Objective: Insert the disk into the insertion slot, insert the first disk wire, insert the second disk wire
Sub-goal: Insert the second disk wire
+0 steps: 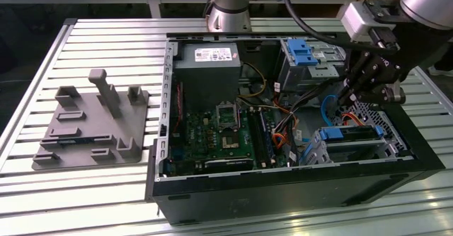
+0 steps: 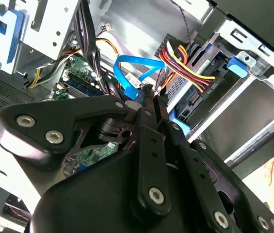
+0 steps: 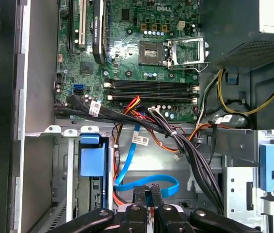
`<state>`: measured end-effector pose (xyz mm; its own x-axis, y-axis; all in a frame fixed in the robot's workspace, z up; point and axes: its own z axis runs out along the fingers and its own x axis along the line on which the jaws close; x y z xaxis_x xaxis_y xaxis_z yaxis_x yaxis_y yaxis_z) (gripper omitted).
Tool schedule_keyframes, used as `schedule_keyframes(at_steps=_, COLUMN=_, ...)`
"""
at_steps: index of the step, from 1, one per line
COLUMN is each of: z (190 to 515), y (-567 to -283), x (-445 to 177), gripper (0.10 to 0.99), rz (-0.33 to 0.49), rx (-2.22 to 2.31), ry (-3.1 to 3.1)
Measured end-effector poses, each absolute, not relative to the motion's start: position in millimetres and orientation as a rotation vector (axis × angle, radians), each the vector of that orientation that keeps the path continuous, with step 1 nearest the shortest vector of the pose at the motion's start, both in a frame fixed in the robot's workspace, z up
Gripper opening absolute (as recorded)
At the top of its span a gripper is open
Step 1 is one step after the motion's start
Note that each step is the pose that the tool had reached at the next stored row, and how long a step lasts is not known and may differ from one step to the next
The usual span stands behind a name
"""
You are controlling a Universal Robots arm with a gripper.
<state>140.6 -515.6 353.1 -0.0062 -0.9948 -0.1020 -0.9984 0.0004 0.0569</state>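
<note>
The disk (image 1: 351,133), silver in a bright blue carrier, lies inside the insertion slot (image 1: 388,145), a silver metal cage at the case's corner on the exterior view's right. The first wrist view has the carrier's blue end (image 3: 90,160) sitting in the cage (image 3: 60,165). A bundle of red, yellow and black wires (image 2: 192,73) runs into the disk's end. My gripper (image 1: 347,99) hangs just above the disk. Its fingers are shut (image 3: 147,193) on the end of a flat blue wire (image 3: 146,181), which loops beneath them. The second wrist view shows the same blue loop (image 2: 133,68) at my gripper's (image 2: 149,97) tip.
A taller grey bay with a blue latch (image 1: 301,53) stands behind the gripper. Black cable bundles (image 3: 185,145) cross between the motherboard (image 1: 219,135) and the cage. The power supply (image 1: 209,61) fills the far corner. A grey fixture plate (image 1: 92,124) lies on the slatted table.
</note>
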Motion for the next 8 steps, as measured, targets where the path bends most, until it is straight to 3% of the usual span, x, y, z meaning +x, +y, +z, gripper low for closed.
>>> schedule_keyframes(at_steps=8, z=352.9, y=-519.5, x=145.5, gripper=0.161, rz=0.175, rx=-2.186, ry=2.204)
